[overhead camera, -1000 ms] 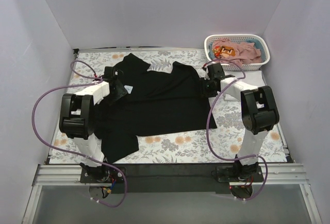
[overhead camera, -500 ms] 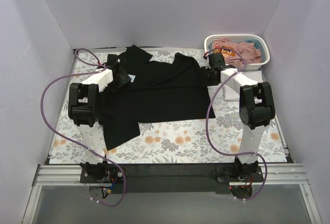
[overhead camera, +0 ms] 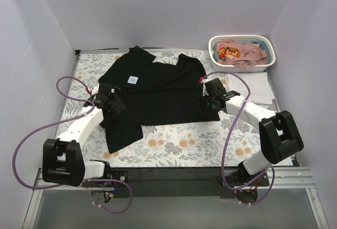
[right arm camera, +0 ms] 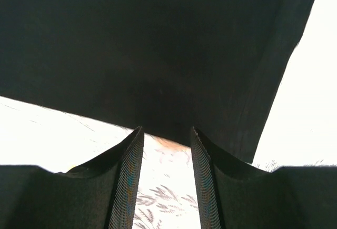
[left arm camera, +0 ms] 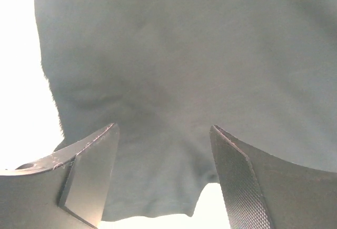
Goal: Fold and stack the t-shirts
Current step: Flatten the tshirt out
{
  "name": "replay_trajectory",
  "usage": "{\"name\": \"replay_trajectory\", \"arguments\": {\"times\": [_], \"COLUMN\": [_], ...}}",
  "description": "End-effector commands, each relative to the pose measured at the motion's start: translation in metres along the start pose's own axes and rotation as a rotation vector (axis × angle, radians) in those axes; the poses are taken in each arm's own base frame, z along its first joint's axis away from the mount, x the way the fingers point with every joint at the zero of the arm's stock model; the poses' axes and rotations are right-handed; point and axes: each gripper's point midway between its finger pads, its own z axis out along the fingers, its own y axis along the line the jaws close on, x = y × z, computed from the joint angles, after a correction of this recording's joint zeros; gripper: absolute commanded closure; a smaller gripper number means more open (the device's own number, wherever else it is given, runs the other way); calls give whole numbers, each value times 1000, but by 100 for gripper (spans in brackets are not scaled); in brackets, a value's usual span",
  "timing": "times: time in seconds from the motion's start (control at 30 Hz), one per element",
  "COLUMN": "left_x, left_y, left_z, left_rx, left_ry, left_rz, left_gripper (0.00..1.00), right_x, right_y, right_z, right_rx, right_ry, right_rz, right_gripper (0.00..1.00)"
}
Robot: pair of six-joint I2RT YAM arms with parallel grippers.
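Lying spread at the centre of the floral cloth (overhead camera: 179, 145), seen from overhead, a large black tee (overhead camera: 158, 95) is showing its small white neck label (overhead camera: 132, 80) toward 11 o'clock, w/ one flap trailing off toward 7 o'clock. Dusty-pink tees (overhead camera: 247, 51) are sitting bunched in a white slotted basket (overhead camera: 242, 67) at the 1 o'clock corner, well apart from both arms.

The left gripper (overhead camera: 110, 101) is hovering at the tee's 9 o'clock edge. Its wrist cam is showing the fingers (left arm camera: 89, 171) spread wide w/ nothing between them, black fabric filling the view beyond. The right gripper (overhead camera: 209, 101) is sitting at the tee's 3 o'clock side, near its 4 o'clock corner. Its jaws are standing a narrow gap apart and empty, w/ printed cloth visible between them and the tee's edge just beyond the tips at 12 o'clock. Whether the tips are touching fabric can't be told.

Judging by the wrinkles, the tee is likely handling as light, limp and floppy: sagging and dragging if lifted at one point, not fragile, prob. not slippery. The best hold looks like a pinch on the edge at each side, both arms lifting together so the fold is landing flat w/out pulling the floral cloth up too.
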Motion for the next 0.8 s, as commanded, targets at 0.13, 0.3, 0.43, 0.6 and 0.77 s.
{"name": "replay_trajectory", "arguments": {"times": [0.13, 0.3, 0.43, 0.6, 0.77], "left_x": [53, 87, 93, 91, 57], "left_y": [54, 74, 67, 55, 34], "left_z": [10, 4, -6, -24, -37], "left_rx": [-157, -185, -160, -106, 6], "left_ry": [105, 202, 240, 274, 179], "left_rz": [-88, -152, -221, -230, -156], "left_gripper": [33, 34, 35, 35, 34], "right_x": [39, 78, 106, 95, 47], "right_y": [-17, -39, -49, -56, -23], "right_z": [17, 10, -7, -31, -42], "right_rx": [48, 84, 99, 132, -10], "right_ry": [62, 126, 184, 128, 5], "right_rz": [49, 157, 239, 248, 133], "right_gripper": [52, 52, 52, 52, 52]}}
